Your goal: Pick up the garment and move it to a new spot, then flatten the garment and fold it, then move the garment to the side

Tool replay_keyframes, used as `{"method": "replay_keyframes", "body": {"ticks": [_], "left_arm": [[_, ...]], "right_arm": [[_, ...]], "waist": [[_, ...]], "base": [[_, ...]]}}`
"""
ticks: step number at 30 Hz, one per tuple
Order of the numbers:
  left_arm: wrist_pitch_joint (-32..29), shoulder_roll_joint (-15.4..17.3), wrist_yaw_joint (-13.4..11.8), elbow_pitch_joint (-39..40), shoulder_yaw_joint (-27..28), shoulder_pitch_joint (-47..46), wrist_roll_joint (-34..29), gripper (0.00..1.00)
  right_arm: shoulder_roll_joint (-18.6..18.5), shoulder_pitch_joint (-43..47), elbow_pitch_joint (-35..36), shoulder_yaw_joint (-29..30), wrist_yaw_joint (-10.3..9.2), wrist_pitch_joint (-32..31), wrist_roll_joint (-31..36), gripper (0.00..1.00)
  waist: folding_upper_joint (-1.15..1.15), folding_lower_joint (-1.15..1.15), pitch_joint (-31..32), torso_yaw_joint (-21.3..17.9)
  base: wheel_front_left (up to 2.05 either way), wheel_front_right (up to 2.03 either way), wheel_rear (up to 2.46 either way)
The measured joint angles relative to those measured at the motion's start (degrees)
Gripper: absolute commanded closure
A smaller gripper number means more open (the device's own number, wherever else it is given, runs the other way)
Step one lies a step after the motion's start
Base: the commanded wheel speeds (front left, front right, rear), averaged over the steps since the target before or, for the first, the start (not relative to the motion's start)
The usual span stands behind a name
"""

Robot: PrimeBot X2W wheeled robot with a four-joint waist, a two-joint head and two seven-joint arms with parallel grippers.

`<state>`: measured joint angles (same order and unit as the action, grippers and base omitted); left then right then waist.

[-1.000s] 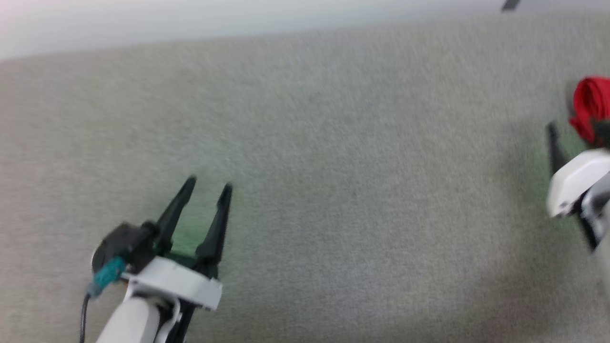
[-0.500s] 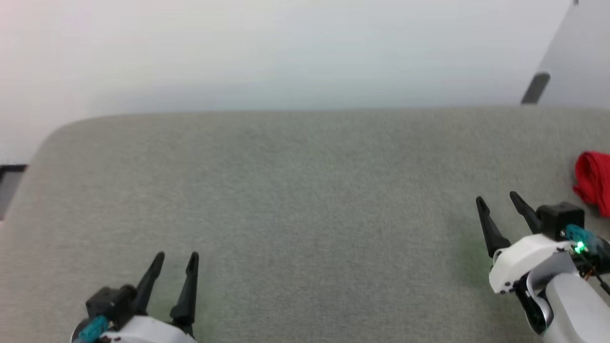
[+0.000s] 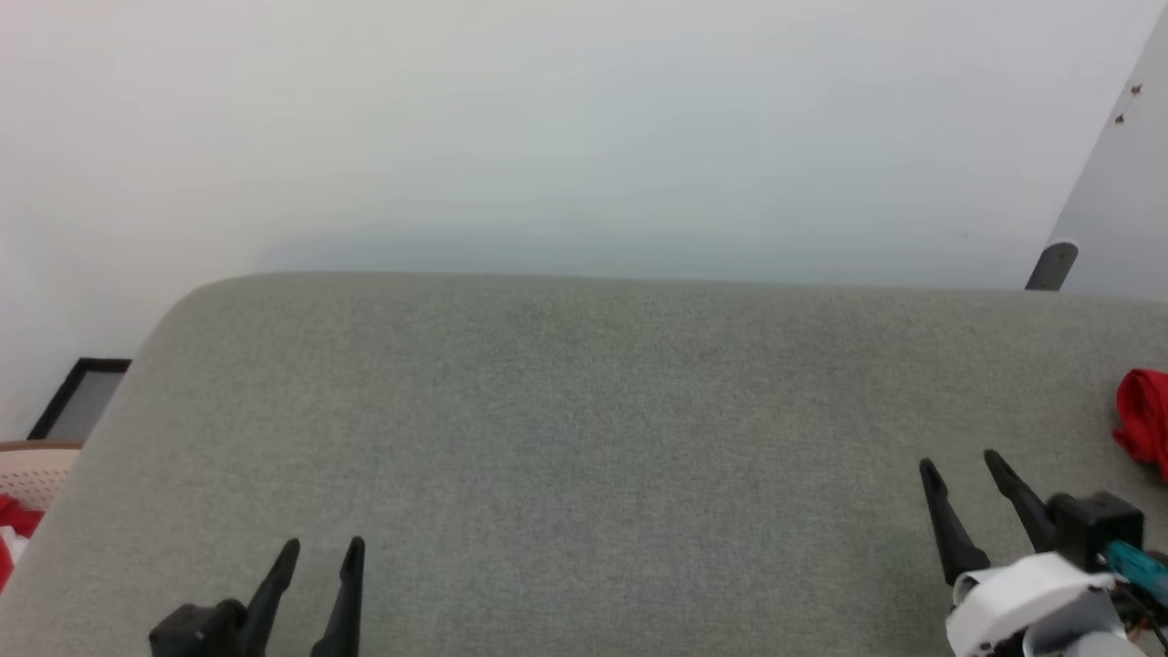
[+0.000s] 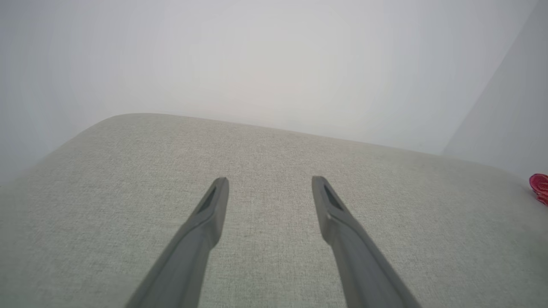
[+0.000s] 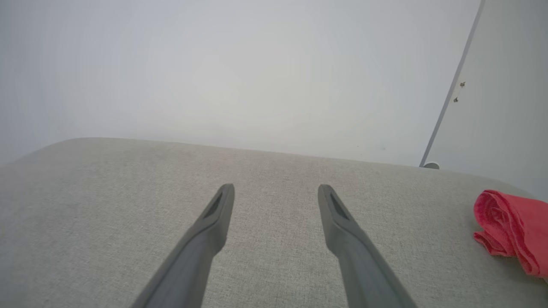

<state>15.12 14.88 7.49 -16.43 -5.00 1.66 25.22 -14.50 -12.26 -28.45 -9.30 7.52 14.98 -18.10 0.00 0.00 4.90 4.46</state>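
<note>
The garment [image 3: 1145, 422] is a bunched red cloth lying at the far right edge of the grey cushioned surface [image 3: 584, 411]; it also appears as the garment [image 5: 511, 229] at the right of the right wrist view and as a sliver of the garment [image 4: 540, 186] in the left wrist view. My right gripper [image 3: 963, 467] stands open to the left of it, apart from it and empty. My left gripper [image 3: 322, 552] is open and empty near the front left. In both wrist views the fingers are spread over bare fabric: left gripper [image 4: 267, 182], right gripper [image 5: 276, 189].
A white wall rises behind the surface, with a grey panel [image 3: 1118, 192] at the right. At the far left, below the cushion's rounded corner, a beige perforated basket [image 3: 32, 465] holds red-and-white cloth. A dark frame [image 3: 78, 397] lies on the floor there.
The head camera has tilted up and turned, bringing the wall, the cushion's back edge and the basket into view. Both grippers stay open and empty; the garment stays at the right.
</note>
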Motion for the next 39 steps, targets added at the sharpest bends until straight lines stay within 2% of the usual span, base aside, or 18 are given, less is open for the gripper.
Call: {"method": "replay_keyframes", "body": {"ticks": [11,24,39], "left_arm": [[0.0,-0.14,0.0,4.07,1.56,4.94,-0.85,0.0],[0.0,-0.15,0.0,8.26,1.66,8.86,-1.55,0.0],[0.0,-0.49,0.0,8.22,2.0,8.59,-1.51,0.0]], "right_arm": [[0.66,10.36,11.69,7.1,0.0,-2.56,0.88,0.0],[6.13,20.71,26.69,14.07,0.0,-7.82,4.02,0.0],[8.22,22.05,29.88,14.67,0.0,-9.7,4.32,0.0]], "waist": [[0.0,0.0,1.97,0.95],[0.0,0.0,1.41,1.61],[0.0,0.0,1.46,1.3]], "base": [[0.0,0.0,0.0],[0.0,0.0,0.0],[0.0,0.0,0.0]]}}
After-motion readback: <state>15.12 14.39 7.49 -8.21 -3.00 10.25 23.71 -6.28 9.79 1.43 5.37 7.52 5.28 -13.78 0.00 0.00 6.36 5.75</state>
